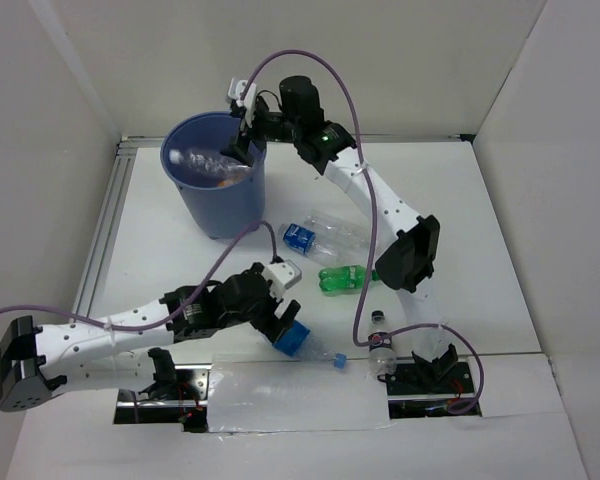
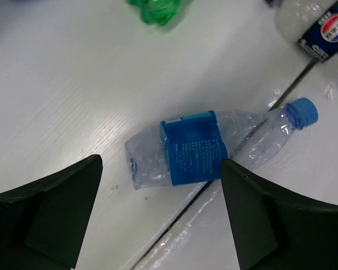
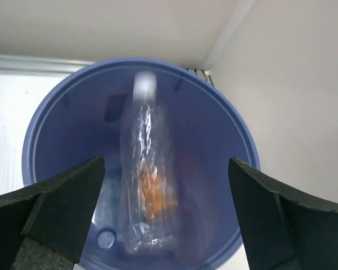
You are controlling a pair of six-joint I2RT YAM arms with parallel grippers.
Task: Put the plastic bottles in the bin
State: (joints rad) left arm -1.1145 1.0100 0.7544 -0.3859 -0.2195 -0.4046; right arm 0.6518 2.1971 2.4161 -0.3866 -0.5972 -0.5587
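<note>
The blue-violet bin (image 1: 225, 210) stands at the back left. My right gripper (image 1: 242, 142) hangs over it, open. In the right wrist view a blurred clear bottle (image 3: 149, 163) sits loose between the wide-apart fingers (image 3: 62, 202), inside the bin (image 3: 214, 146); something orange shows through it. My left gripper (image 1: 283, 320) hovers open above a crushed clear bottle with a blue label (image 2: 194, 147) and blue cap, which lies on the table touching neither finger. Also lying on the table are a second blue-labelled bottle (image 1: 320, 237), a green bottle (image 1: 348, 278) and a small cola bottle (image 1: 380, 345).
White walls close in the table at the back and on both sides. A taped seam (image 2: 180, 219) crosses the table under the left gripper. The right arm's purple cable (image 1: 365, 300) hangs down near the green and cola bottles.
</note>
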